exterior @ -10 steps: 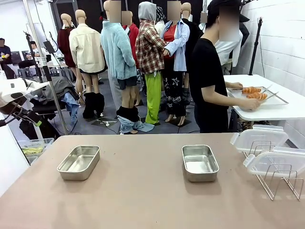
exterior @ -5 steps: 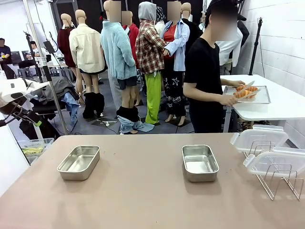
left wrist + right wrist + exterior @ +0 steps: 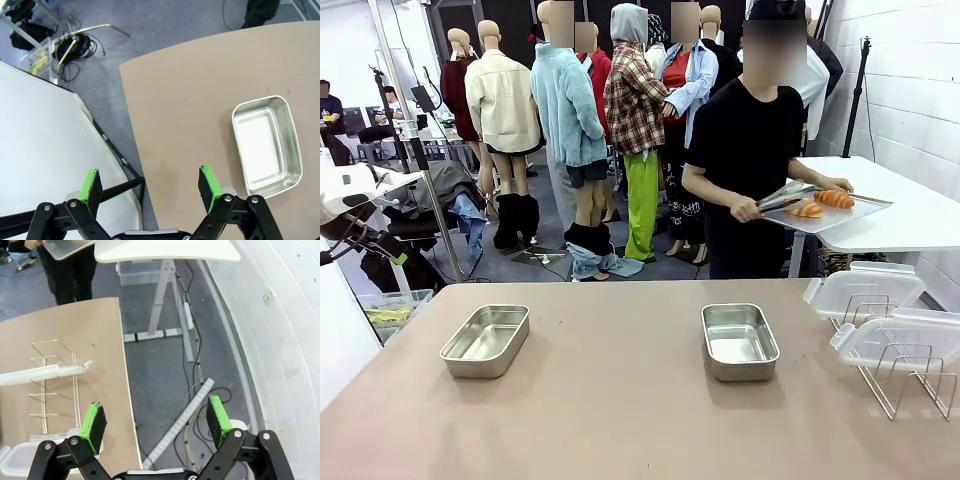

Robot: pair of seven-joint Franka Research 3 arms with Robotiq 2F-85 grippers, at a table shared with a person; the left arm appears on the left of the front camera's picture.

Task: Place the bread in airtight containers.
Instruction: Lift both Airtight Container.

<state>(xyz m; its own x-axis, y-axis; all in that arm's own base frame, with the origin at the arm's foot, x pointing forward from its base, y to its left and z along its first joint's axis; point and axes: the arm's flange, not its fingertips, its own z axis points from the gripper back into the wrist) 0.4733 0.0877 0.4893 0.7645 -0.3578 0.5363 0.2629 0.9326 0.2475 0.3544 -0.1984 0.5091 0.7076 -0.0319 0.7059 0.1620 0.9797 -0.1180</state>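
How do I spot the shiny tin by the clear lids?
Start at the tan table. Two rectangular stainless-steel tins sit on it. Yours is the right tin, beside the wire rack holding clear plastic lids; the left tin sits alone.

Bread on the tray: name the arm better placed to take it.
Likely right: the tray is held off the table's right end, the side where the right claw hangs open by the wire rack; the left claw is by the left tin.

No text, label, brand, number or sign can be read in any of these views.
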